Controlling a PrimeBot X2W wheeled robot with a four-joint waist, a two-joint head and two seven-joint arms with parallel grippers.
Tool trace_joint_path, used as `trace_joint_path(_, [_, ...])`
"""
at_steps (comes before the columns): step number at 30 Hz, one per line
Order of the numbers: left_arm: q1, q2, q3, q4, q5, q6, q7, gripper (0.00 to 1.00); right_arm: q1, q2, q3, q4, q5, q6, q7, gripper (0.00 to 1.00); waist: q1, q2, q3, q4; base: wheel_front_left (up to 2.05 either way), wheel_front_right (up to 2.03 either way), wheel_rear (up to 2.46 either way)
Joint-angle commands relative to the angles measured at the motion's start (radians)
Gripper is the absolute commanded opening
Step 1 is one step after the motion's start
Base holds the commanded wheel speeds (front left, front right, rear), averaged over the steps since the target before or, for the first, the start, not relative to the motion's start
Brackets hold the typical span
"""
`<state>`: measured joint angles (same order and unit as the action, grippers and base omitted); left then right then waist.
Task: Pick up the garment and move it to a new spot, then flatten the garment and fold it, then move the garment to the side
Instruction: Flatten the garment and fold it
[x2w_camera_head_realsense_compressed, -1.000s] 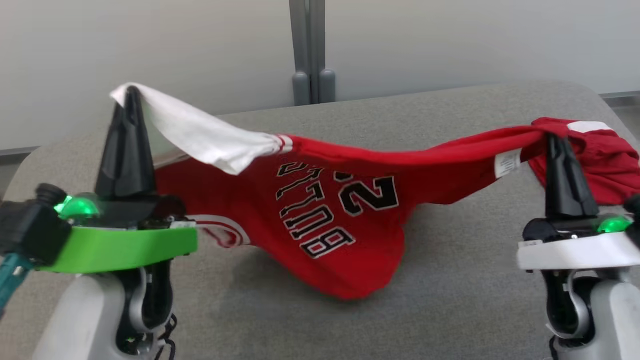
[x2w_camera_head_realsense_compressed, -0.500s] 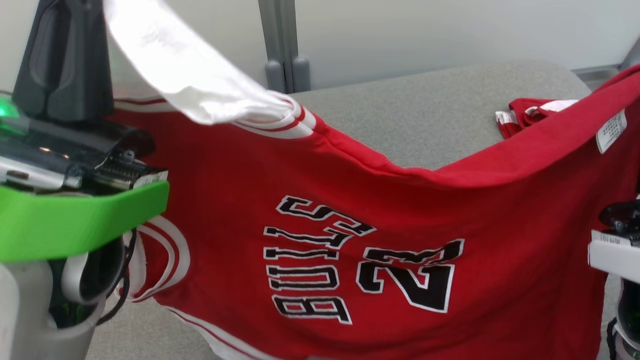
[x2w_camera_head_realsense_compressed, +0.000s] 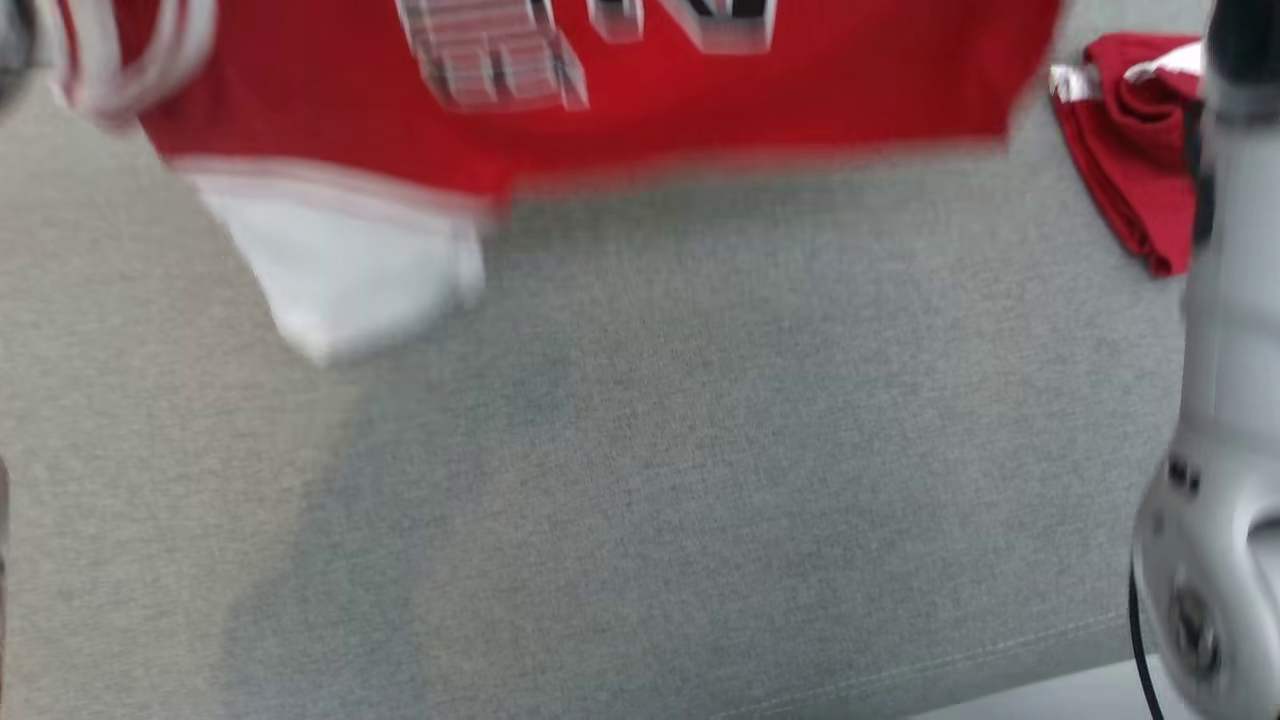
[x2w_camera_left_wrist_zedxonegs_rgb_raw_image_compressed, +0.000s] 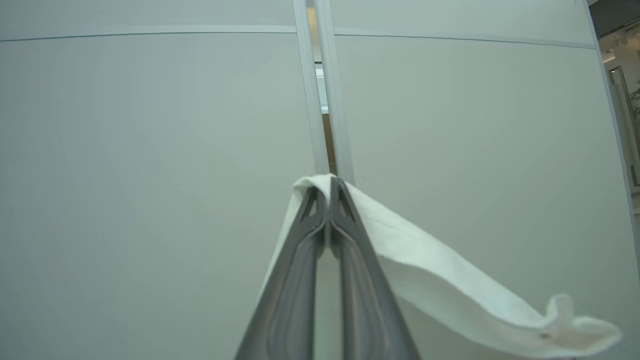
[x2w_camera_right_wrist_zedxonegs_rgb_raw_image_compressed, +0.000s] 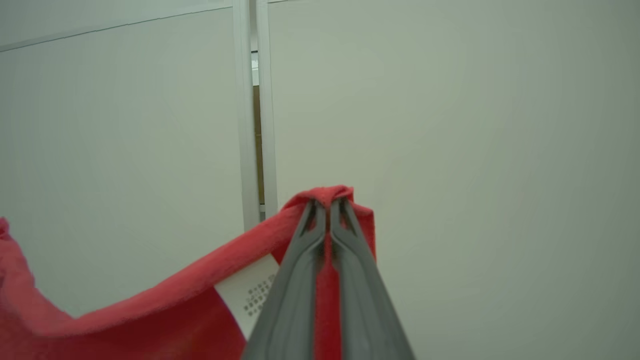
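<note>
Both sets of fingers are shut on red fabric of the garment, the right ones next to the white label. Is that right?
Not quite. The left fingers are shut on a white part of the garment, not a red one, as the left wrist view shows. The right fingers do pinch red fabric next to the white label.

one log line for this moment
left gripper: shut on white sleeve | right gripper: shut on red edge | garment: held up over table
</note>
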<state>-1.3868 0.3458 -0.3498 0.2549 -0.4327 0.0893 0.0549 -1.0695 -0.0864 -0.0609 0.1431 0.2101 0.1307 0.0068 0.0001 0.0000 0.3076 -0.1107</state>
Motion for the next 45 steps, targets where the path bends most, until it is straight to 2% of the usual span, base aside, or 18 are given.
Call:
trace_joint_path(1, [-0.062, -0.017, 0.009, 0.055, 0.013, 0.01, -0.037, 0.0, -0.072, 0.01, -0.02, 0.079, -0.024, 0.0, -0.025, 0.0, -0.0001, 0.0, 0.131, -0.032, 0.0, 0.0, 0.0])
trace_joint_path(3, [-0.142, -0.045, 0.006, 0.156, 0.028, 0.005, -0.093, 0.0, -0.201, 0.024, -0.048, 0.218, -0.078, 0.0, -0.076, 0.0, -0.0001, 0.0, 0.167, -0.024, 0.0, 0.0, 0.0])
trace_joint_path(7, [-0.214, -0.092, 0.004, 0.269, 0.011, -0.028, -0.184, 0.0, -0.329, 0.034, -0.044, 0.409, -0.152, 0.0, -0.146, 0.0, -0.0001, 0.0, 0.255, 0.009, 0.0, 0.0, 0.0])
trace_joint_path(13, [-0.092, -0.129, -0.011, 0.355, -0.025, -0.092, -0.284, 0.0, -0.281, 0.035, -0.011, 0.646, -0.181, 0.0, -0.251, 0.0, -0.0001, 0.0, 0.358, 0.054, 0.0, 0.0, 0.0])
trace_joint_path(17, [0.053, -0.135, -0.001, 0.346, -0.043, -0.12, -0.315, 0.0, -0.206, 0.032, 0.0, 0.726, -0.138, -0.001, -0.272, 0.0, -0.0001, 0.0, 0.385, 0.071, 0.0, 0.0, 0.0])
trace_joint_path(20, [0.161, -0.134, 0.022, 0.305, -0.061, -0.134, -0.321, 0.0, -0.146, 0.033, -0.005, 0.684, -0.098, -0.001, -0.273, 0.0, -0.0001, 0.0, 0.389, 0.075, 0.0, 0.0, 0.0])
trace_joint_path(32, [0.594, -0.138, 0.149, -0.084, -0.033, -0.161, -0.32, 0.0, 0.139, 0.034, -0.002, 0.426, 0.013, -0.001, -0.273, 0.0, -0.0001, 0.0, 0.282, 0.075, 0.0, 0.0, 0.0])
trace_joint_path(37, [0.812, -0.171, 0.209, -0.235, -0.024, -0.168, -0.32, 0.0, 0.288, 0.034, 0.02, 0.335, 0.057, -0.001, -0.273, 0.0, -0.0001, 0.0, 0.19, 0.082, 0.0, 0.0, 0.0])
trace_joint_path(45, [1.187, -0.244, 0.238, -0.402, -0.012, -0.178, -0.32, 0.0, 0.57, 0.034, 0.053, 0.206, 0.134, -0.001, -0.273, 0.0, -0.0001, 0.0, 0.0, 0.105, 0.0, 0.0, 0.0])
